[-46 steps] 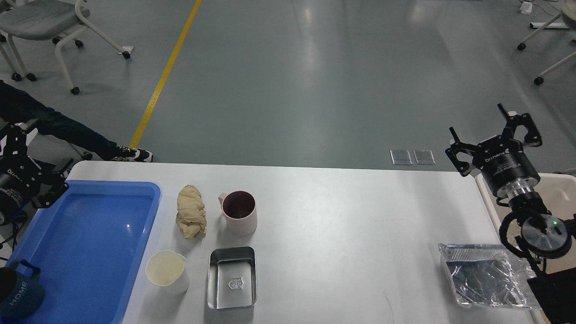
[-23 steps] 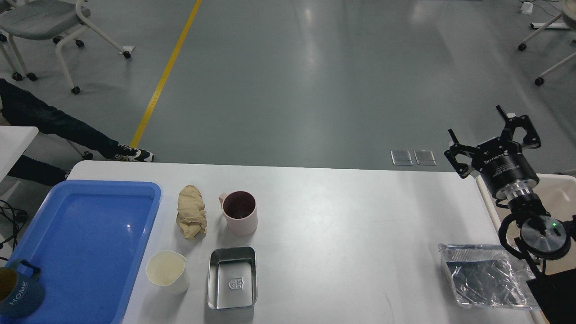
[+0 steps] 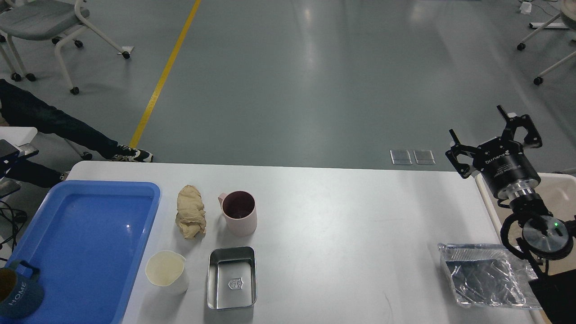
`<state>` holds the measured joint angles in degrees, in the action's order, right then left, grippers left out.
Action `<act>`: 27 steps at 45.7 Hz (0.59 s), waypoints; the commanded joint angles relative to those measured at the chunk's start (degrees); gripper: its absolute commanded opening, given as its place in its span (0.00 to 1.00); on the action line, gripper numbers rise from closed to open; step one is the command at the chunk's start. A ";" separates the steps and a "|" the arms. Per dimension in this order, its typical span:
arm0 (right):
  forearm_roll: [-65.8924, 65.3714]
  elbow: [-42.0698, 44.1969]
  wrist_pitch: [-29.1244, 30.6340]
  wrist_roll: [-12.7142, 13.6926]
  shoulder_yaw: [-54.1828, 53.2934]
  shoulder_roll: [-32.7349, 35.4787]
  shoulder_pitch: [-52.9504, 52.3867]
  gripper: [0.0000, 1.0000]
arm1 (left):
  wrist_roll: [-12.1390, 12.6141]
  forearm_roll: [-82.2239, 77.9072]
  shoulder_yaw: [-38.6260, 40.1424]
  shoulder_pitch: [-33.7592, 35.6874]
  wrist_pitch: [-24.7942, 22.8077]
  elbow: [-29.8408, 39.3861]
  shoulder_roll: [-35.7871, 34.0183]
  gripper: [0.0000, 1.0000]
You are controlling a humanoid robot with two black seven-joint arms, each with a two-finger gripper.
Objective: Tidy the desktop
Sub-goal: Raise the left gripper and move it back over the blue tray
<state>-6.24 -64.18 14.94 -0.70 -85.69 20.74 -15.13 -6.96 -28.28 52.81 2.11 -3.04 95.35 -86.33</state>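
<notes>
- At the far left, the blue tray (image 3: 85, 252) sits on the desktop (image 3: 342, 225) with a dark blue mug (image 3: 18, 292) marked HOME in its near corner; we judge this tray to be where the loose dishes belong.
- Our left gripper is only partly in sight at the far left edge, its claw wide open.
- Just beside the tray's right edge lie a crumpled beige cloth (image 3: 191, 218), a pink mug (image 3: 239, 212), a white cup (image 3: 166, 271) and an empty metal tin (image 3: 231, 277), all upright and close together but apart from one another.
- For the next pick we would take the white cup first, as it is nearest the tray. The approach should come down from above, clear of the tin beside it, so neither tips.
- The middle of the desktop, which spans nearly the whole lower view, is bare.
- Near the right edge rests a crinkled foil tray (image 3: 488, 280), partly behind our right arm.
- Our right gripper (image 3: 495, 137) hovers above the desktop's far right corner, claw spread wide and holding nothing.
- Against a second ago: the left gripper then hung over the tray's far left corner and is now only partly in view; the right gripper has hardly shifted, and nothing on the desktop has moved.
</notes>
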 commanded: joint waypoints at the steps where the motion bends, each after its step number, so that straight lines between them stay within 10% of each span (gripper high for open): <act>1: -0.44 -0.07 0.00 0.00 -0.09 -0.09 0.10 1.00 | 0.11 -2.91 -0.16 -0.26 0.05 -0.16 0.29 0.97; 9: -0.44 -0.07 0.00 0.00 0.00 -0.18 0.54 1.00 | 1.16 -9.24 -0.51 2.11 0.58 -1.57 6.69 0.97; 16: -0.53 -0.07 0.00 0.00 0.00 -0.09 0.71 1.00 | 6.87 -9.86 -1.39 6.94 -1.88 -3.59 12.06 0.96; 27: -0.79 -0.07 0.00 0.00 0.26 -0.70 0.63 1.00 | 7.49 -13.54 -8.94 15.02 -8.65 -6.92 17.07 0.96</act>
<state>-6.76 -64.24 14.98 -0.70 -85.70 20.41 -14.43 -0.07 -38.68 48.07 12.51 -9.77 90.08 -72.07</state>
